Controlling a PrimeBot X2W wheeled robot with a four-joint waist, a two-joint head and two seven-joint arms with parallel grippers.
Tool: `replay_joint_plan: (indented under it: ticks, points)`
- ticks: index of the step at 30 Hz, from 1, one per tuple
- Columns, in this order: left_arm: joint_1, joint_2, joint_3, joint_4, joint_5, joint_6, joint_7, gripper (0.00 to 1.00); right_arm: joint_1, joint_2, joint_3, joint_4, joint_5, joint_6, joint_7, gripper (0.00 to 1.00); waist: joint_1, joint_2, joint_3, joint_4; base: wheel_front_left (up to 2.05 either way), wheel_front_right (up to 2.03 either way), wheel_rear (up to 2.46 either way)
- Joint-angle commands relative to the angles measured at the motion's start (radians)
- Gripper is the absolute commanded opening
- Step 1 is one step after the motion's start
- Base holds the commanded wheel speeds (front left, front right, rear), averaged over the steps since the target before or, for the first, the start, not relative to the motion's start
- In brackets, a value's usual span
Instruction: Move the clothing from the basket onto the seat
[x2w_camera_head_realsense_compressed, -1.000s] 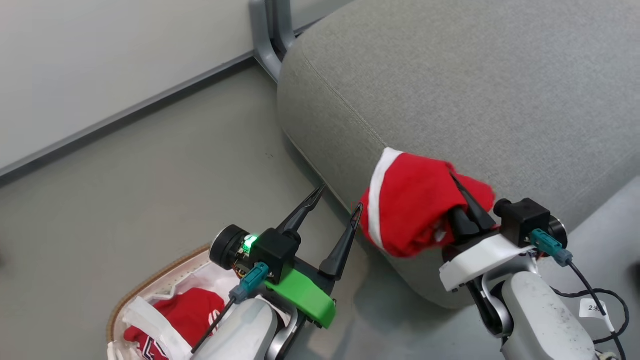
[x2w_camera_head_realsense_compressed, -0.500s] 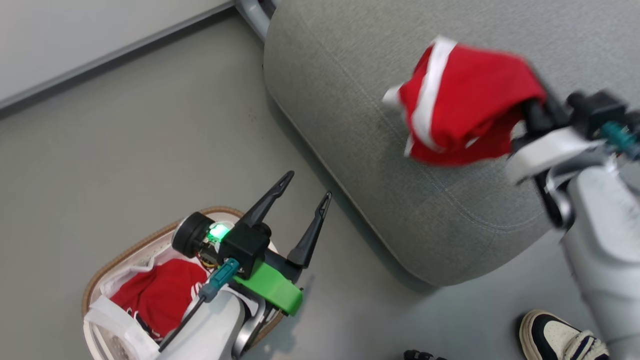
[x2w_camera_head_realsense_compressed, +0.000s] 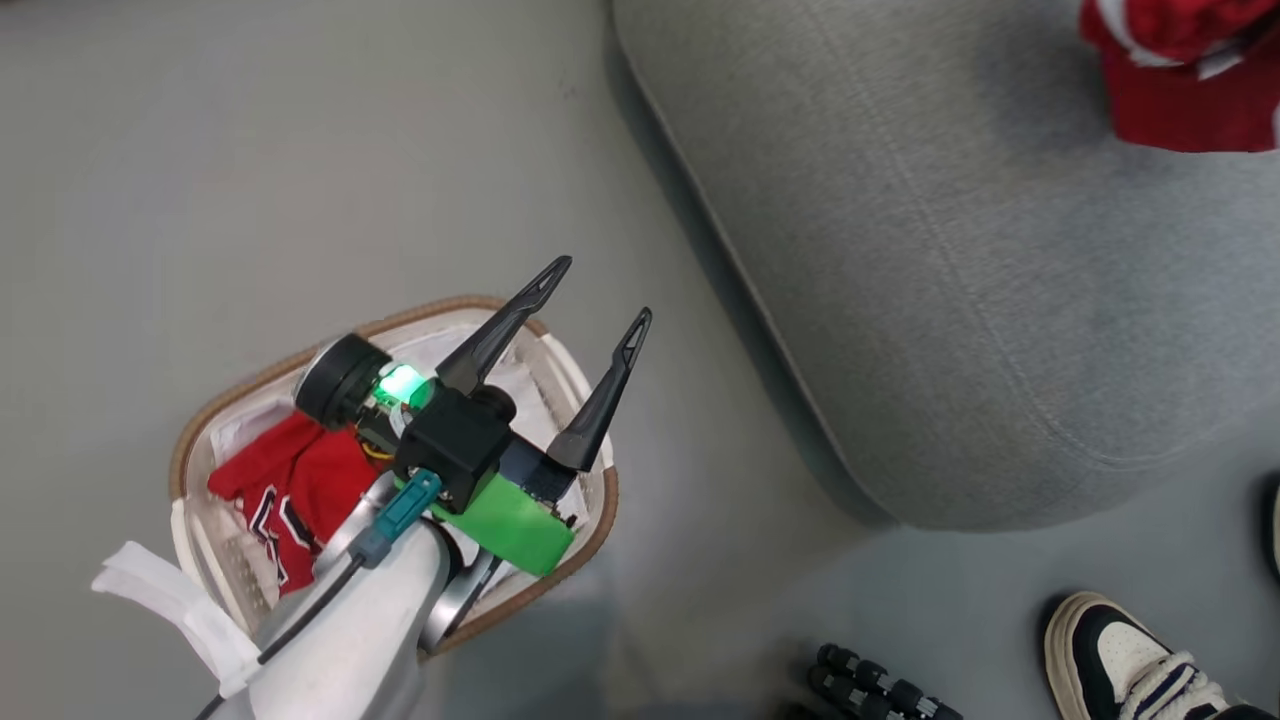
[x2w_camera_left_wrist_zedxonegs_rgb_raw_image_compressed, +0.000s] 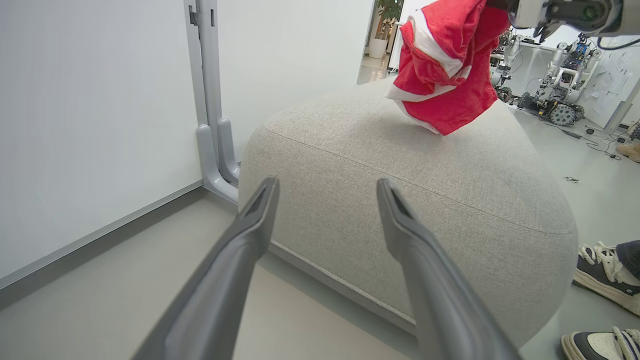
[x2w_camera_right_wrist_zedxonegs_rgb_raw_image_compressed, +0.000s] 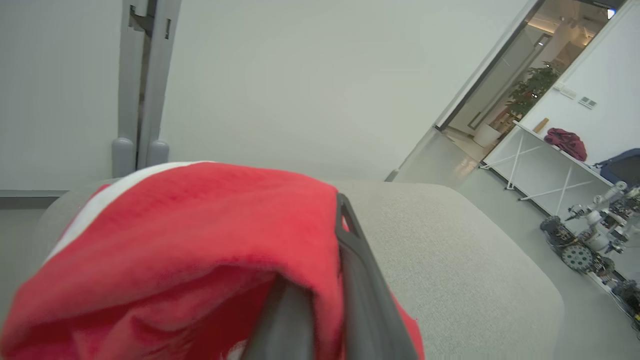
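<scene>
One jersey (x2w_camera_left_wrist_zedxonegs_rgb_raw_image_compressed: 442, 65), clamped in the right end effector (x2w_camera_right_wrist_zedxonegs_rgb_raw_image_compressed: 325, 260), hangs over the seat (x2w_camera_head_realsense_compressed: 950, 250) beneath it; letting go comes next, while the left end effector (x2w_camera_head_realsense_compressed: 600, 290) is spread empty.

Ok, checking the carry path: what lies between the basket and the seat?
Bare grey floor runs between basket and seat, in the head view.
</scene>
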Motion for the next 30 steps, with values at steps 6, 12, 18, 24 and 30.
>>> replay_joint_plan:
  ticks: [6,12,18,24,30]
  points:
    - [-0.047,0.038,0.007,0.014,-0.021,-0.003,0.000,1.00,-0.030,0.023,-0.162,0.055,-0.077,-0.001,-0.002,0.00,-0.0001,-0.0001,0.142,0.126,0.00,0.00,0.00]
    - [-0.058,0.040,0.025,0.031,-0.028,-0.003,0.000,1.00,0.051,0.075,-0.278,0.059,-0.155,-0.001,-0.002,0.38,-0.0001,-0.0001,0.144,0.142,0.00,0.00,0.00]
    - [-0.041,0.024,0.060,0.051,-0.031,-0.003,0.000,1.00,0.169,0.135,-0.304,0.017,-0.190,-0.001,-0.002,1.00,-0.0001,-0.0001,0.109,0.149,0.00,0.00,0.00]
    - [-0.001,-0.003,0.110,0.054,-0.025,-0.003,0.000,1.00,0.312,0.176,-0.300,-0.069,-0.144,-0.001,-0.001,1.00,-0.0001,-0.0001,0.042,0.163,0.00,0.00,0.00]
    - [0.070,-0.050,0.217,0.133,-0.020,0.013,0.000,1.00,0.460,0.205,-0.239,-0.190,-0.060,-0.001,-0.001,1.00,-0.0001,-0.0001,-0.038,0.197,0.00,0.00,0.00]
